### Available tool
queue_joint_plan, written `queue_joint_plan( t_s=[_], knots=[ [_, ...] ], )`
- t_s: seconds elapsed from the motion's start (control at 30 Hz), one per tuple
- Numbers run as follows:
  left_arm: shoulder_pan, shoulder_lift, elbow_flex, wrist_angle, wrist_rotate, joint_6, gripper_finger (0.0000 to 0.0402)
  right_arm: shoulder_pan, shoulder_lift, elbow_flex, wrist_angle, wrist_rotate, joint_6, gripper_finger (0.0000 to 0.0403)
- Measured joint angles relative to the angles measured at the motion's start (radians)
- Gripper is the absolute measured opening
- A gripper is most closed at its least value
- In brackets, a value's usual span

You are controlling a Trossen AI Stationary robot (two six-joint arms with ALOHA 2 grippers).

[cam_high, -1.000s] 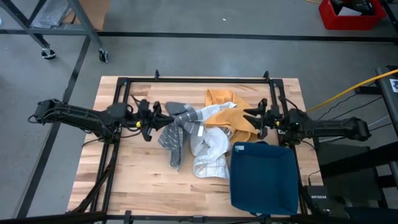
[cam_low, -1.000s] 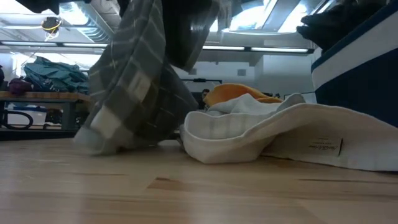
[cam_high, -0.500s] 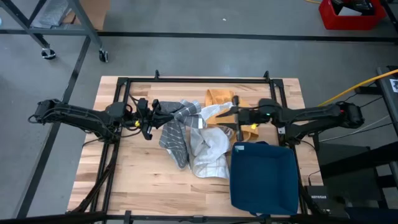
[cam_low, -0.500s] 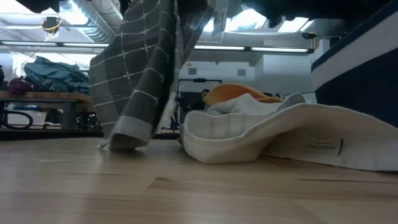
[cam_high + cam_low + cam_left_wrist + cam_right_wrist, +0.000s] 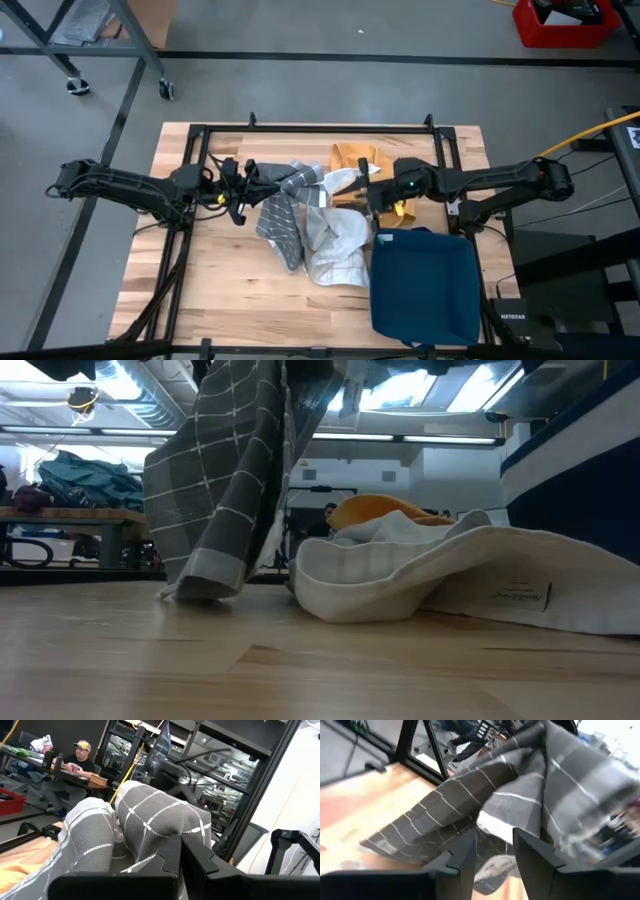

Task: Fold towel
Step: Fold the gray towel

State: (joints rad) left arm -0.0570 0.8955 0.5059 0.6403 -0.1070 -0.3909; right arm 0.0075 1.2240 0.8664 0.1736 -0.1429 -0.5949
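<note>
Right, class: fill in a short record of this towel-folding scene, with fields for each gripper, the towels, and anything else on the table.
left gripper: shut on grey checked towel, lifting it
right gripper: open, reaching toward the grey towel
white towel: crumpled on the table
orange towel: bunched behind the white one
blue bin: by the table's right front corner

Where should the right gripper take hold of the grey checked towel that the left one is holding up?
Probably the free upper edge of the grey checked towel, opposite the left gripper, coming in level from the right. The left gripper is shut on one bunched end, so the cloth hangs to the table. The right gripper, open, already faces those folds.
</note>
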Motion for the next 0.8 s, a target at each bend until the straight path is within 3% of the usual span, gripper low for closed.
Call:
queue_joint_plan(
  t_s=[0.27, 0.6, 0.8],
  knots=[
    [0.0, 0.0, 0.0, 0.009, -0.009, -0.019, 0.0, 0.118, 0.027, 0.002, 0.019, 0.309, -0.28, 0.0133],
    [0.0, 0.0, 0.001, 0.04, -0.01, -0.056, 0.0, 0.145, 0.161, 0.001, 0.225, 0.446, -0.432, 0.0133],
    [0.001, 0.0, 0.001, 0.044, -0.01, -0.056, 0.0, 0.143, 0.168, 0.002, 0.281, 0.45, -0.436, 0.0133]
  ],
)
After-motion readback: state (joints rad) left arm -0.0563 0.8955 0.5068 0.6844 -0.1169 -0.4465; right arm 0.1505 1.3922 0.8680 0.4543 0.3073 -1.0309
